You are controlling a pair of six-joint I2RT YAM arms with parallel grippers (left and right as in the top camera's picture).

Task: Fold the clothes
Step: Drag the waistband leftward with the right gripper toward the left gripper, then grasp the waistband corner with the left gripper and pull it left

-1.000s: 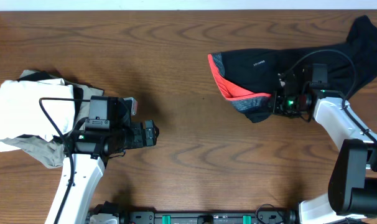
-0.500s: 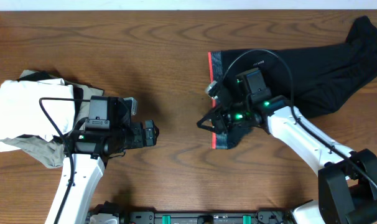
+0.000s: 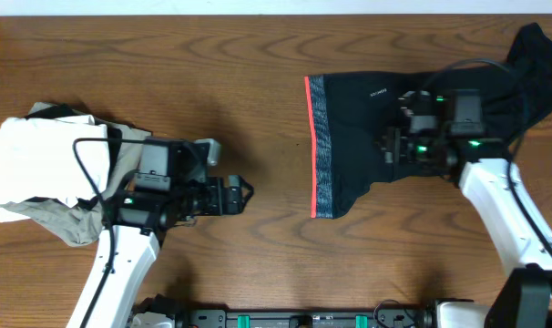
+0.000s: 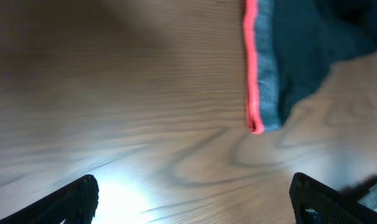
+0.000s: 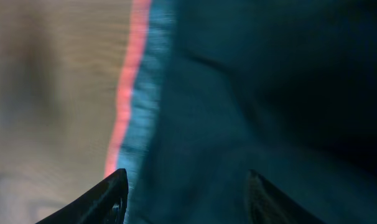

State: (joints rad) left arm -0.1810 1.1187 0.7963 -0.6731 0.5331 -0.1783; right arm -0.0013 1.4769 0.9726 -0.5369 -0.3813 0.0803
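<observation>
- The black leggings (image 3: 367, 128) lie on the right half of the wooden table (image 3: 258, 91). The upper part is spread flat, and the legs trail off in a bunch towards the far right corner.
- The grey waistband (image 3: 322, 146) runs straight from the far side towards the near side, and it forms the garment's left edge.
- A coral-red trim (image 3: 309, 146) lines the outer edge of the waistband. A small white logo (image 3: 378, 92) sits on the black fabric just right of the band, near its far end.
- The right gripper (image 3: 383, 148) hangs over the middle of the spread part, pointing left towards the waistband.
- In the right wrist view its fingers (image 5: 114, 193) stand apart with nothing clamped between them. Black fabric fills the gap, and the trim (image 5: 129, 93) and waistband (image 5: 148, 93) lie ahead to the left.
- The left gripper (image 3: 242, 193) is over bare wood, well apart from the leggings and pointing right towards them.
- In the left wrist view its fingers (image 4: 76, 199) are spread wide and empty. The near end of the waistband (image 4: 268, 68) and its trim (image 4: 251, 62) show ahead, blurred.
- A white folded garment (image 3: 35, 155) lies at the left edge of the table on top of an olive-grey garment (image 3: 57, 223), beside the left arm.
</observation>
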